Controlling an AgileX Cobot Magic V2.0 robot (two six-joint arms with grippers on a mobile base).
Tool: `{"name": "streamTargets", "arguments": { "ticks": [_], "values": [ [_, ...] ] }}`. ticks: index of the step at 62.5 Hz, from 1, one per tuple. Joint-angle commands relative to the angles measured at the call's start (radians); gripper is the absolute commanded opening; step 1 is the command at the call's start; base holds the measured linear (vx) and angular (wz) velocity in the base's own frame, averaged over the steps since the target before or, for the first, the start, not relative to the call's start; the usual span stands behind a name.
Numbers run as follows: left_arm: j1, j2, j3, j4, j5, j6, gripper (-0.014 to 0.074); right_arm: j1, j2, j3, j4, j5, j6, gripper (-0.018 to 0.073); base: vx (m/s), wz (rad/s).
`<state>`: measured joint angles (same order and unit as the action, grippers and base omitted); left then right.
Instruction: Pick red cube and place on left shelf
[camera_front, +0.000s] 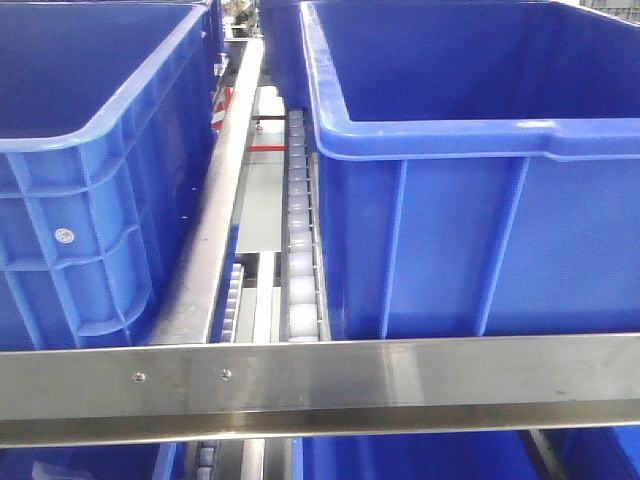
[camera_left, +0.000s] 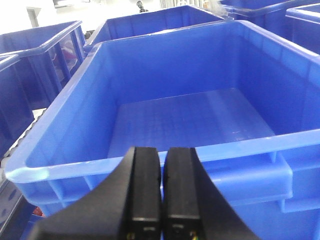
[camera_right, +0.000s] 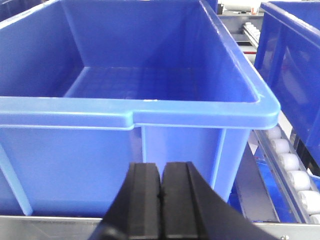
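Note:
No red cube shows in any view. My left gripper (camera_left: 162, 152) is shut with nothing between its black fingers, in front of the near wall of an empty blue tub (camera_left: 165, 160). My right gripper (camera_right: 161, 167) is also shut and empty, low before the front wall of another empty blue tub (camera_right: 125, 117). In the front-facing view neither gripper appears; two blue tubs, the left tub (camera_front: 90, 190) and the right tub (camera_front: 470, 200), stand on shelf rails behind a steel crossbar (camera_front: 320, 385).
A roller track (camera_front: 300, 230) and a steel rail (camera_front: 215, 220) run between the two tubs. More rollers (camera_right: 292, 167) lie to the right of the right-hand tub. Further blue tubs (camera_left: 45, 55) stand behind and beside. A lower tub edge (camera_front: 420, 458) shows under the crossbar.

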<state>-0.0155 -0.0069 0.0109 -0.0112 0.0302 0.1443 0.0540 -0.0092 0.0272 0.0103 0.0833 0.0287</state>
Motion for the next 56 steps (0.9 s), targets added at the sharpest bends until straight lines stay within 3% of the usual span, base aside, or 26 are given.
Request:
{"name": "streamTargets", "arguments": {
  "ticks": [1,56],
  "values": [
    [-0.005,0.007,0.022,-0.005,-0.091,0.001,0.0106,-0.005,-0.019,-0.023,-0.010,-0.083,-0.005,0.0056,0.00,0.00],
    [-0.005,0.007,0.022,-0.005,-0.091,0.001,0.0106,-0.005,-0.020,-0.023,-0.010,-0.102,-0.005,0.0056,0.00,0.00]
  ]
}}
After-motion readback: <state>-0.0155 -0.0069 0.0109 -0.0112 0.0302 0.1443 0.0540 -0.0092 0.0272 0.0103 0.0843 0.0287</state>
